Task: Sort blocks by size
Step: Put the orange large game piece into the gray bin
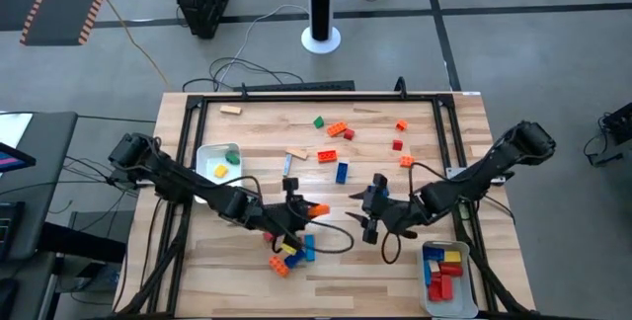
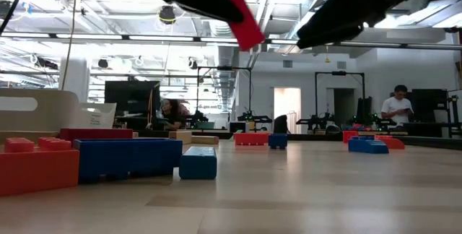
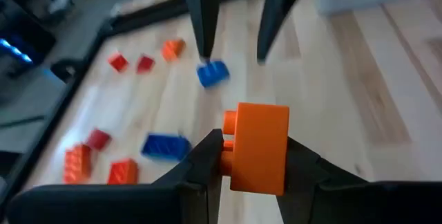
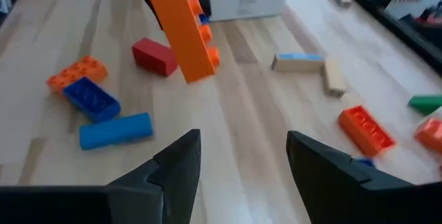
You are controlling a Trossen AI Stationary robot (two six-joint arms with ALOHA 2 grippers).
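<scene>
Above a clump of loose blocks, left end effector pinches an orange brick, facing the spread right end effector

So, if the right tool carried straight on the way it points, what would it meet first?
Most likely the orange brick clamped in the left tool, hanging just ahead of the open right tool; depth is hard to judge.

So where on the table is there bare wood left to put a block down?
The widest free patch is the near-left corner, bordered by the left tray and the brick pile. The near strip between that pile and the right tray is also bare. It is crowded mid-table around the scattered bricks and between the two tools.
</scene>
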